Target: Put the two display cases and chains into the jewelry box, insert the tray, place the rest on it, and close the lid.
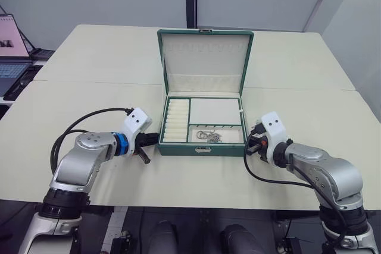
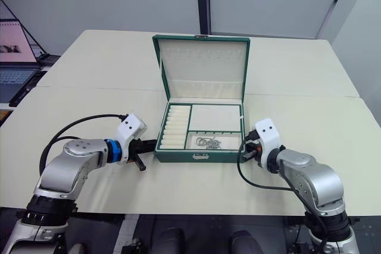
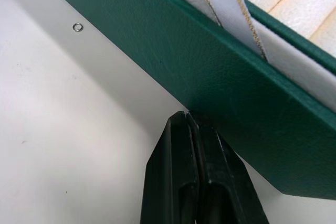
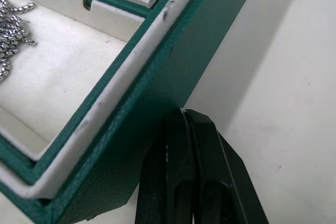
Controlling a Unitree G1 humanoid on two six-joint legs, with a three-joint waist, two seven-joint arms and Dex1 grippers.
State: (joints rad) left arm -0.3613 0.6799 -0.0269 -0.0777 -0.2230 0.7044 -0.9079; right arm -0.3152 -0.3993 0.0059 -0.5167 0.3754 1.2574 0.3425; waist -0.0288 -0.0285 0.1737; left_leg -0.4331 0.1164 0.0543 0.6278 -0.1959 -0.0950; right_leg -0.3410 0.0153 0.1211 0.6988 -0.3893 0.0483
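The tray [image 1: 204,120] is already sitting in the jewelry box [image 1: 202,149] with chains [image 1: 209,136] on it, and the box is sitting between the shut, empty left pincer [image 1: 147,140] and right pincer [image 1: 252,144], with only the open lid [image 1: 205,54] waiting, I think.

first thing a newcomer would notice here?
The open green jewelry box mid-table, its lid standing up at the back and the tray seated inside with silvery chains in the front compartment. Then the two grippers flanking it: the left gripper and the right gripper each have fingers shut, tips against the box's side walls.
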